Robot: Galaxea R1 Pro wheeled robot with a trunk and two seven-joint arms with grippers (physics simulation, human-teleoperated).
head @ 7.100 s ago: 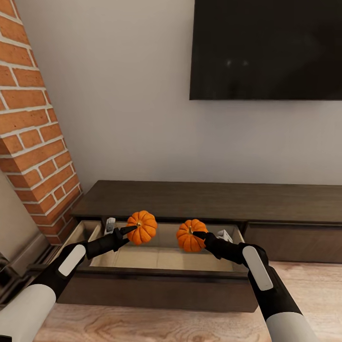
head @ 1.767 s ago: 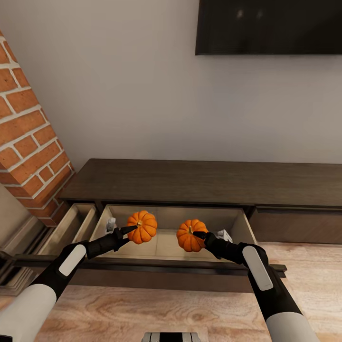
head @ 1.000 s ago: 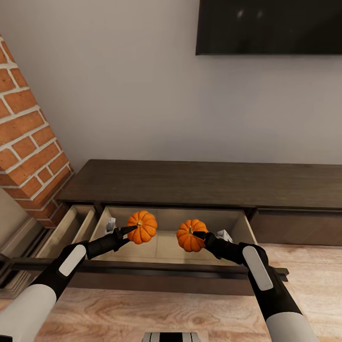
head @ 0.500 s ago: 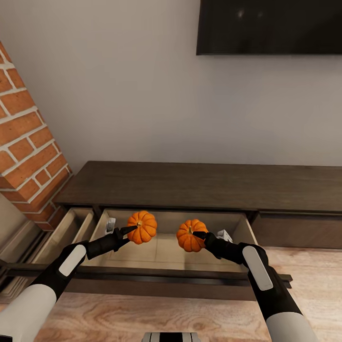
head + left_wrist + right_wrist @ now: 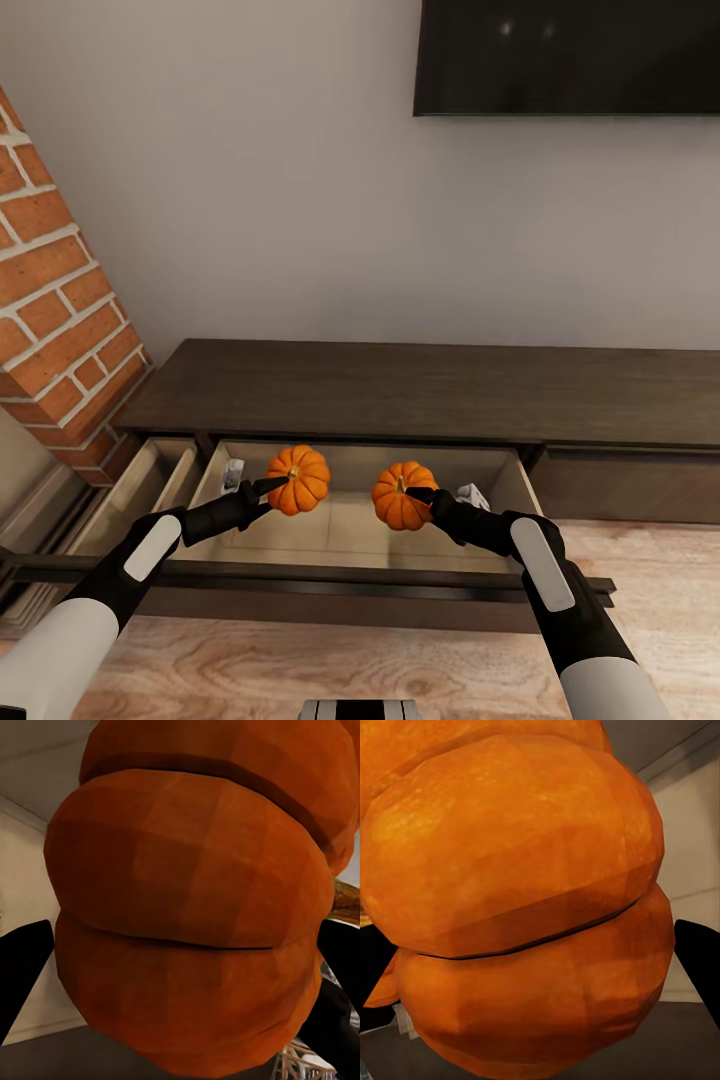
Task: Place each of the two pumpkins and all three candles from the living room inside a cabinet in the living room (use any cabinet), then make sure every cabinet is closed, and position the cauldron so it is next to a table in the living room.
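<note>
Each of my grippers holds one orange ribbed pumpkin over the open drawer [image 5: 340, 515] of the long dark brown cabinet [image 5: 420, 385]. My left gripper [image 5: 278, 485] is shut on the left pumpkin [image 5: 302, 478]. The right gripper [image 5: 415, 493] is shut on the right pumpkin [image 5: 397, 497]. Both pumpkins hang above the drawer's pale floor. In the left wrist view its pumpkin [image 5: 195, 900] sits between the black fingers [image 5: 22, 967]. The right wrist view has the other pumpkin [image 5: 525, 907] close up between dark fingers [image 5: 701, 960]. Candles and cauldron are out of view.
A brick column [image 5: 55, 290] rises at the left, beside a second pulled-out drawer [image 5: 135, 480]. A black TV [image 5: 570, 55] hangs on the wall above the cabinet. The open drawer's dark front edge [image 5: 330, 578] runs across just ahead of my arms, over wooden floor [image 5: 300, 670].
Over the last seconds the view has tilted down and drawn nearer, so the drawer shows more of its inside. Both arms and their pumpkins keep the same pose.
</note>
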